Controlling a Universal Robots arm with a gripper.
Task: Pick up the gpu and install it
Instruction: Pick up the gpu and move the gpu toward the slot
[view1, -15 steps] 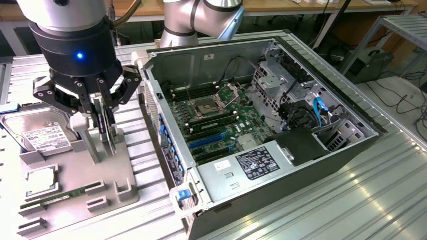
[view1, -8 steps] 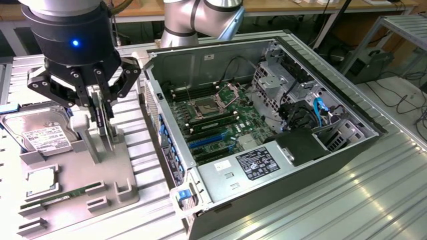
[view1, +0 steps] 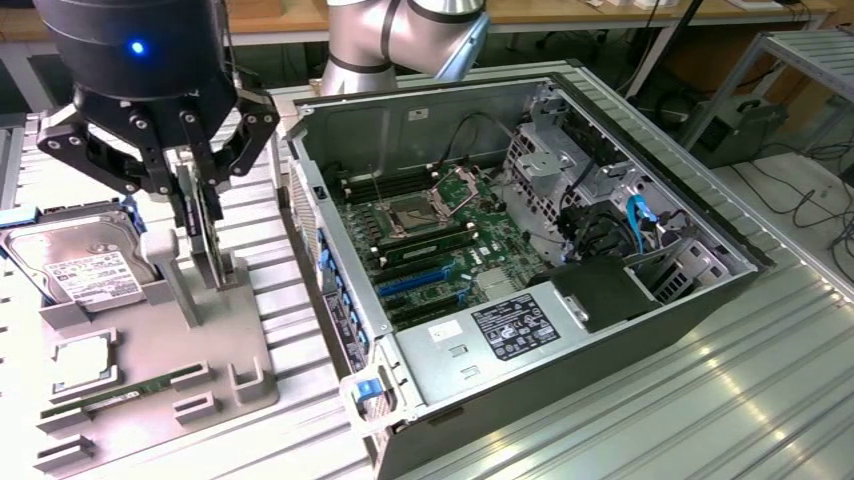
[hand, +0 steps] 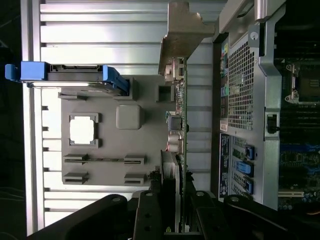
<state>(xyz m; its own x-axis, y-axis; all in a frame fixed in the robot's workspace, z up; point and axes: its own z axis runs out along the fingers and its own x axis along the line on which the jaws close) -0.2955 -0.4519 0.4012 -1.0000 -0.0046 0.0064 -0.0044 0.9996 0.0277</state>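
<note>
The gpu (view1: 202, 232) is a thin dark card standing on edge over the grey parts holder (view1: 160, 345), at the exterior view's left of the open computer case (view1: 694, 285). My gripper (view1: 191, 205) comes down on it from above and is shut on its two faces. In the wrist view the gpu (hand: 179, 125) shows edge-on, running out from between my fingers (hand: 150, 210), with its silver bracket (hand: 184, 30) at the far end. I cannot tell whether the card's lower edge is clear of the holder's posts. The motherboard (view1: 441, 240) with blue slots (view1: 411, 282) lies inside the case.
On the holder are a hard drive (view1: 78, 268) in a blue frame, a square processor chip (view1: 83, 352) and a green memory stick (view1: 120, 395). The case's perforated rear wall (hand: 240, 100) stands close beside the card. Ribbed aluminium table (view1: 721, 400) surrounds everything.
</note>
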